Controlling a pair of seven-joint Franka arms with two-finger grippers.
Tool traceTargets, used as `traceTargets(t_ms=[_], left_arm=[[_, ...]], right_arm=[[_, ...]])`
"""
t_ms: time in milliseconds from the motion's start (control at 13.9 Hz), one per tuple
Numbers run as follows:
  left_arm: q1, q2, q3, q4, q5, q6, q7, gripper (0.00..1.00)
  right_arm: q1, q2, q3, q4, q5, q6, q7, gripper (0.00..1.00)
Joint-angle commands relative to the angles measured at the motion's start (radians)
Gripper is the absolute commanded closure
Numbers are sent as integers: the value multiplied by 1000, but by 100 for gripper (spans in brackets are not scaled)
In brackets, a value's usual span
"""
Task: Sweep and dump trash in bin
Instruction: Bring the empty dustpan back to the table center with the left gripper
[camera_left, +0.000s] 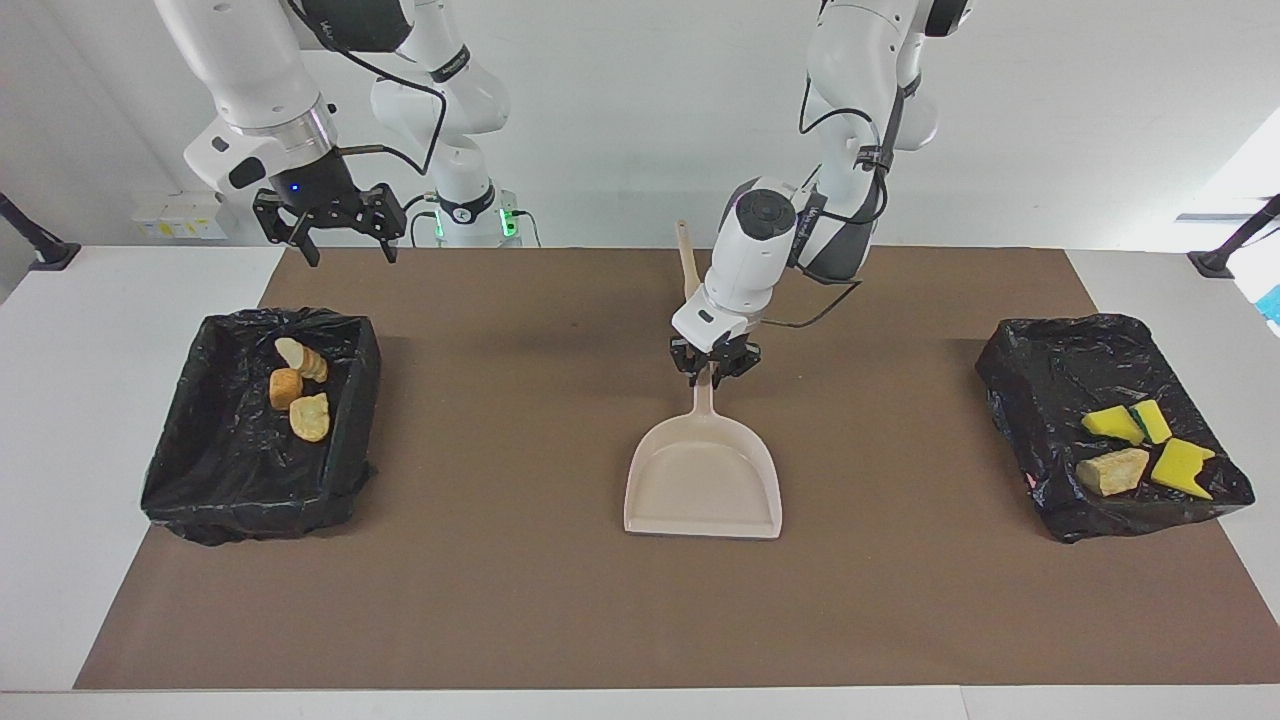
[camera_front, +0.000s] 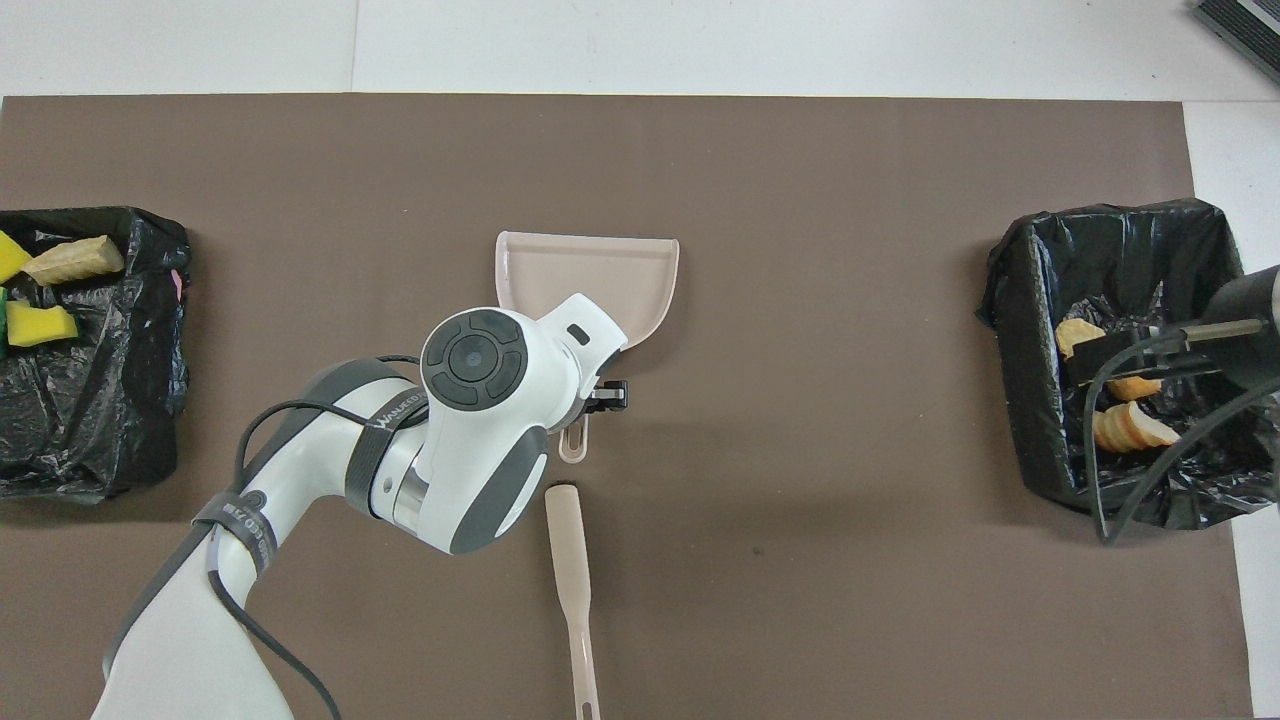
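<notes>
Closest to the robots lies the brush (camera_front: 570, 560), flat on the mat with its handle end pointing toward them and its tip just short of the dustpan's handle. It looks simply parked there.

Next comes the dustpan (camera_left: 703, 480), resting flat and empty in the middle of the mat, mouth turned away from the robots. The left gripper (camera_left: 712, 362) is down at the dustpan's handle. I cannot tell whether it is clamped on the handle or has let go. Since the pan sits level on the mat, I would guess it is being put down rather than carried.

The trash (camera_left: 298, 385) is all in the two black-lined bins, one at each end of the worktop with the dustpan between them. The bin (camera_left: 250, 500) toward the right arm's end holds three bread-like lumps. The other bin (camera_left: 1020, 370), toward the left arm's end, holds the yellow sponge pieces (camera_left: 1150, 440) and one tan lump. No scraps show on the mat, so the job looks all but done.

The right gripper (camera_left: 328, 235) waits in the air over the bread bin, jaws apart and holding nothing.

A brown mat (camera_left: 500, 600) covers most of the white worktop (camera_left: 60, 400), and a plain white wall stands at the robots' backs.
</notes>
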Motion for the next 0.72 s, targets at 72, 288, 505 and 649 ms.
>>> traceTargets(t_ms=[72,288,505,649], left_arm=[[30,-55,41,12,-14,-49,-6,0],[128,-116,41,22,-2,-113,20,0],[242,-192,41,22,-2,-225,164,0],[312,-225,43,22,-2,-303,285,0]], right_arm=[[-11,-9,2,-10,21,-1,1,0],[-11,-9,2,-10,21,0,2,0],[-11,-9,2,-10,21,2,1,0],[-11,-9,2,-10,21,2,1,0]])
